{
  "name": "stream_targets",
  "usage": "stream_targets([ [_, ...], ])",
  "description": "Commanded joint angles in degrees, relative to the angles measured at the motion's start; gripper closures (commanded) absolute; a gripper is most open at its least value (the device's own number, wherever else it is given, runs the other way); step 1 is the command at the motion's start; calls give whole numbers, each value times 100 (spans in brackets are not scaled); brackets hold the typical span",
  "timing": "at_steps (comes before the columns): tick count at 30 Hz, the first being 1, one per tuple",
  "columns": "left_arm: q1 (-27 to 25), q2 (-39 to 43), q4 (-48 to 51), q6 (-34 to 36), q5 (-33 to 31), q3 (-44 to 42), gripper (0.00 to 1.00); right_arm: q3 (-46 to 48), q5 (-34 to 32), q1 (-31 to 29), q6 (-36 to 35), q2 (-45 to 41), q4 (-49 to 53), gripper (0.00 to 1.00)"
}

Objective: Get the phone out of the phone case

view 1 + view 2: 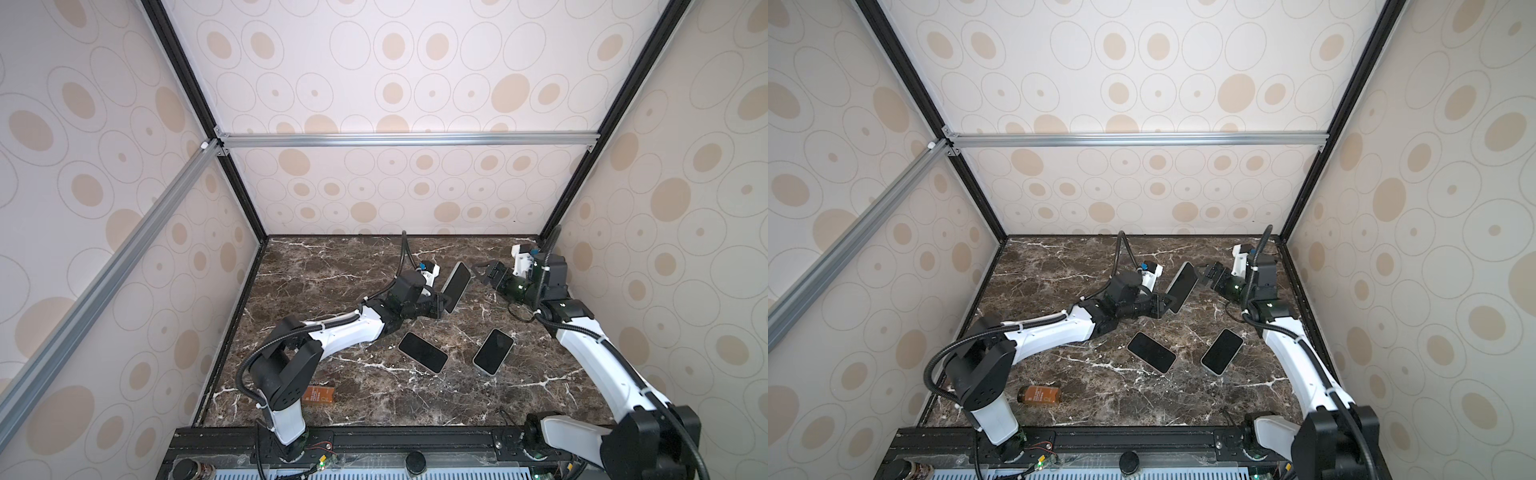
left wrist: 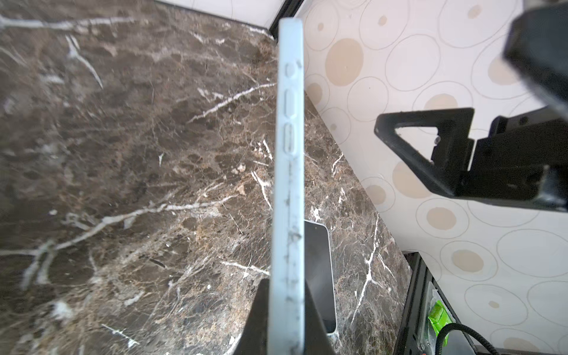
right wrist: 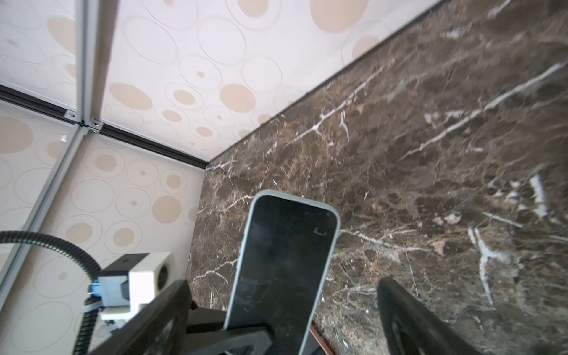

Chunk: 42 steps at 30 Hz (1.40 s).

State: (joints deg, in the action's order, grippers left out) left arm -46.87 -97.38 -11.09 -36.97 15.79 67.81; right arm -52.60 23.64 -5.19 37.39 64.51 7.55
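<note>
Your left fingers [image 1: 441,305] are pressed onto the lower end of the phone case [image 1: 456,286], pinching it from both flat sides. They hold it off the table [image 1: 324,282], and it tilts up and away from them. The phone [image 3: 285,270] sits inside the case, with the pale blue-grey rim wrapped all around its dark screen. In the left wrist view you see the case edge-on, its button bumps along the side, rising out from between the left fingers.

Your right fingers [image 1: 480,275] are spread wide and hold nothing. They sit just beside the free upper end of the case, opposite the left fingers. In the right wrist view the screen faces them and the phone stands in the gap between the two fingers. The left wrist view shows open space between the case edge and the one right finger in sight.

Two other phones lie screen-up on the table, nearer the arm bases than either set of fingers: one [image 1: 422,352] just below your left fingers, the other [image 1: 493,350] below your right fingers. An amber bottle [image 1: 319,395] lies on its side well apart from both, by the left arm's base.
</note>
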Motion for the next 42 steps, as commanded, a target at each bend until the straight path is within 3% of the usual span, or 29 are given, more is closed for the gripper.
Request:
stream_targets([
  [1, 38, 679, 4, 645, -417, 247, 100, 128, -376, -20, -655, -316, -239, 2],
  [4, 44, 1269, -445, 929, -491, -189, 100, 79, -150, -16, -1157, -651, -77, 3],
  [8, 195, 1713, 492, 1310, -493, -5, 100, 82, 457, -17, -1493, -1028, -123, 6],
  [12, 292, 2244, 534, 1640, -246, -336, 100, -4, 1183, -16, -1542, -1068, -400, 9],
  [13, 325, 2360, 555, 1759, -105, -387, 100, -22, 1535, -14, -1616, -1047, -529, 0],
  [19, 678, 2903, 628, 2588, 1279, -690, 100, -233, 2905, -18, -1568, -940, -1196, 0],
  [26, 1244, 3138, 735, 3461, 3527, -747, 100, -718, 3669, -34, -1768, -907, -949, 3],
  [34, 1250, 3043, 1962, 4771, 4004, -217, 100, -1523, 4176, -724, -2525, -612, 207, 10],
  [42, 1245, 3203, 1675, 4794, 4227, -360, 100, -1622, 4604, -1056, -2088, -492, 46, 22],
])
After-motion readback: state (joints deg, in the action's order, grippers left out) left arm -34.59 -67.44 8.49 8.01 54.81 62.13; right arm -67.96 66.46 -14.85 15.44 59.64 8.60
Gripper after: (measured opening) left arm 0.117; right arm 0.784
